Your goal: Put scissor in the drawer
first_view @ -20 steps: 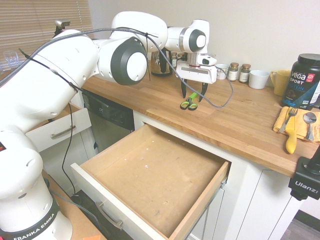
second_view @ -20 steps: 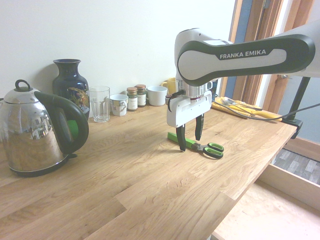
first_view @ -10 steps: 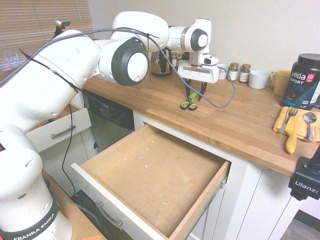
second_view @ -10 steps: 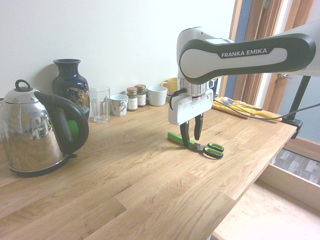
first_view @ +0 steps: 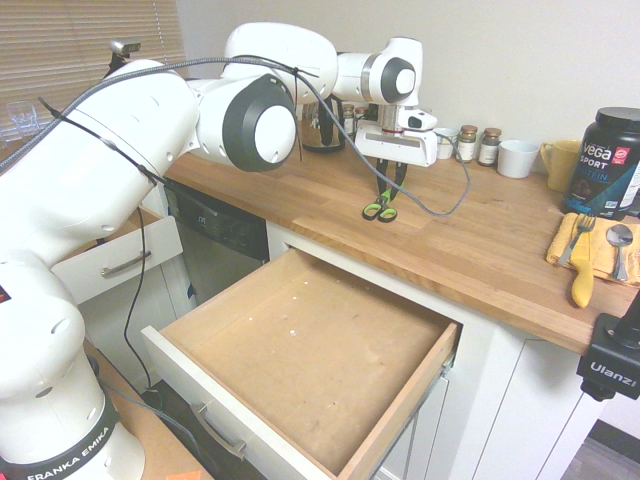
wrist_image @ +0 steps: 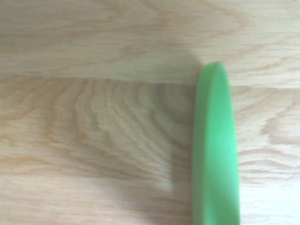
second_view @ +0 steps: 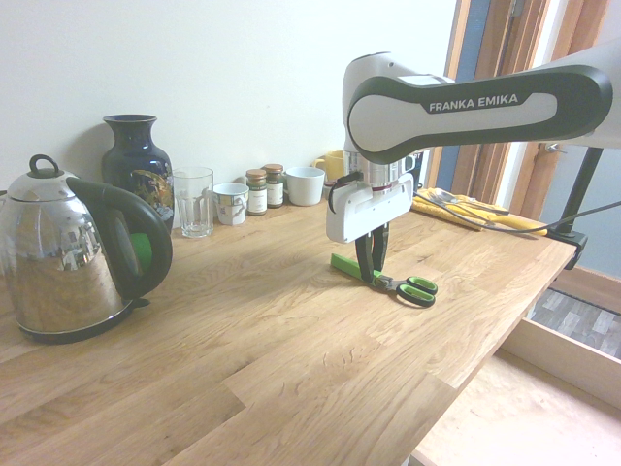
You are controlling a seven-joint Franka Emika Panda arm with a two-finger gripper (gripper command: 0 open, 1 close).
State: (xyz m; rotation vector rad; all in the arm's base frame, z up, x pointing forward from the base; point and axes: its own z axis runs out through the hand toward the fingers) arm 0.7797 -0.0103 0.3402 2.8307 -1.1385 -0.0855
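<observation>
1. The gripper points straight down over the wooden countertop, its two dark fingers drawn close together and pinching the scissor at its middle.
2. The scissor lies flat on the countertop: green blade cover on one side of the fingers, green handle loops on the other.
3. The drawer stands pulled open, below and well apart from the fingers, its brown wooden bottom bare.
</observation>
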